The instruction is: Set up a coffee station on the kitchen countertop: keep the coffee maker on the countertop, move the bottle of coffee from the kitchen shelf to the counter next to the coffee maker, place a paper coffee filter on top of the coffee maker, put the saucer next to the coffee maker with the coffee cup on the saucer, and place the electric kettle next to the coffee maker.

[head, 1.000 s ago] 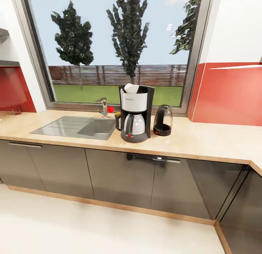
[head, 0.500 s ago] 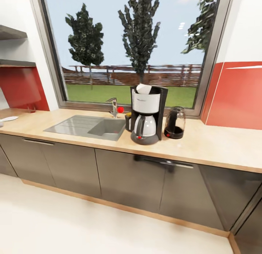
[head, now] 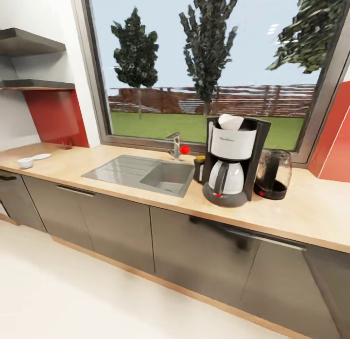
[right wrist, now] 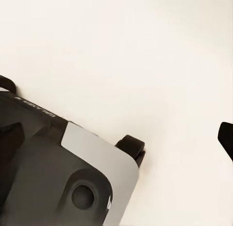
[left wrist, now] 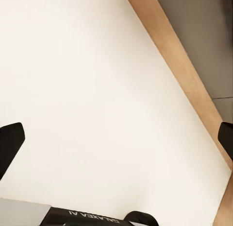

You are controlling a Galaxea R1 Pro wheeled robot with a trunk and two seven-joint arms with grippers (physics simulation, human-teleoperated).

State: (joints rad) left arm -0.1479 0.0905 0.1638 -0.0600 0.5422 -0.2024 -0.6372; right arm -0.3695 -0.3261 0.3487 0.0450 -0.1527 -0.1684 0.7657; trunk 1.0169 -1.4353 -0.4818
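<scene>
My left claw (left wrist: 116, 138) hangs spread and empty; the right's state I cannot tell. The coffee cup (head: 25, 162) and saucer (head: 41, 156) sit far along the kitchen countertop (head: 311, 217). Advise squaring up close before reaching.

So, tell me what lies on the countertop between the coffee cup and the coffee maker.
In the head view, the grey inset sink with its faucet lies between the coffee cup and the coffee maker; the bottle of coffee stands beside the maker.

We see a matt light-wood tabletop (head: 311, 217) over glossy dark grey cabinet fronts (head: 204, 251). The electric kettle (head: 273, 174) looks like clear glass, the coffee maker (head: 232, 160) black and white plastic, the floor (head: 58, 300) smooth and pale.
</scene>
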